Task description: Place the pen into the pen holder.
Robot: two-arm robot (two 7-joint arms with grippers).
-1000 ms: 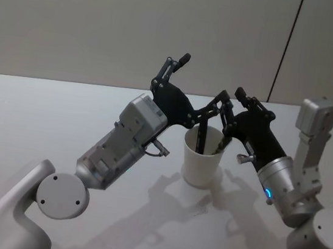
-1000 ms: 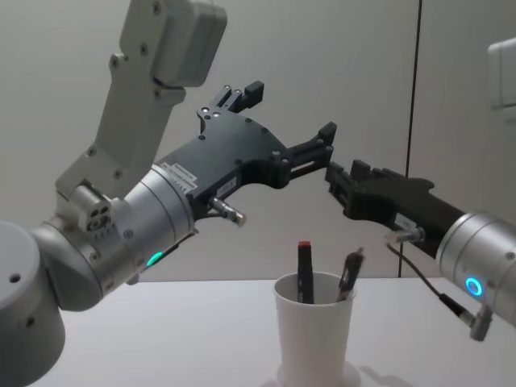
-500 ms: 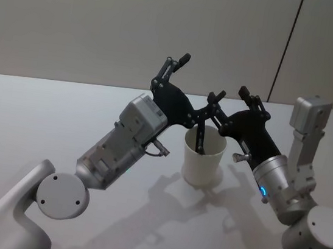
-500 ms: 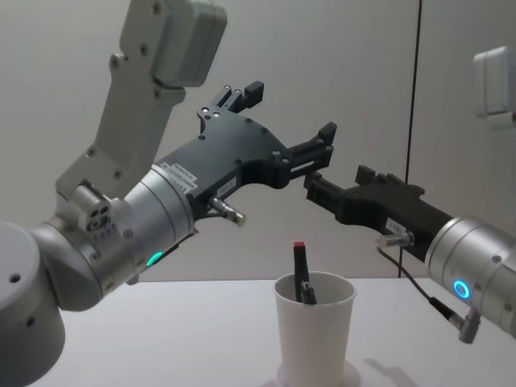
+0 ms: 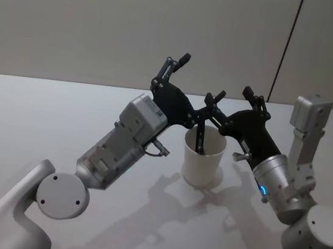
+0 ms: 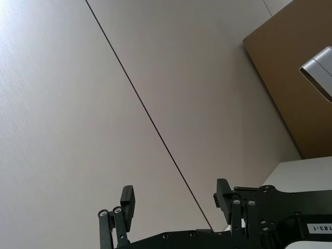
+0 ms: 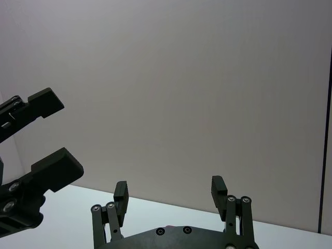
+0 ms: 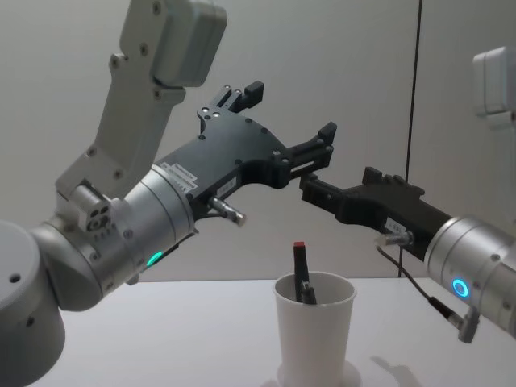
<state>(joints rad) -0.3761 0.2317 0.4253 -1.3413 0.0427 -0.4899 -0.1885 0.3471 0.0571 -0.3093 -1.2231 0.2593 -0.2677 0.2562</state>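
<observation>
The pen holder [image 8: 315, 326], a plain white paper cup with a rolled rim, is seen upright on the white table [image 5: 45, 114], nearest the chest camera and roughly midway between the two arms. Inside it a dark pen [image 8: 301, 274] with a red top is seen leaning, its upper end raised above the rim and its lower part hidden in the cup; in the head view the pen [image 5: 201, 135] is shown as a dark stick resting against the cup's [image 5: 202, 160] inner wall. Above and behind the cup, the left gripper [image 8: 290, 117] is held in the air, reaching in from the left, its two black fingers spread wide apart and nothing gripped between them; in its own wrist view the left gripper [image 6: 176, 199] is shown with the same wide gap, only the wall lying beyond it. The right gripper [image 5: 231, 99] is held above the cup's far side, reaching in from the right, close beside the left gripper's lower finger but not seen to touch it. In the right wrist view its fingers [image 7: 121, 194] are seen parted with empty space between them, and nothing is held. Farther off, a pale wall [image 8: 363, 72] with a dark vertical seam is seen behind the table.
</observation>
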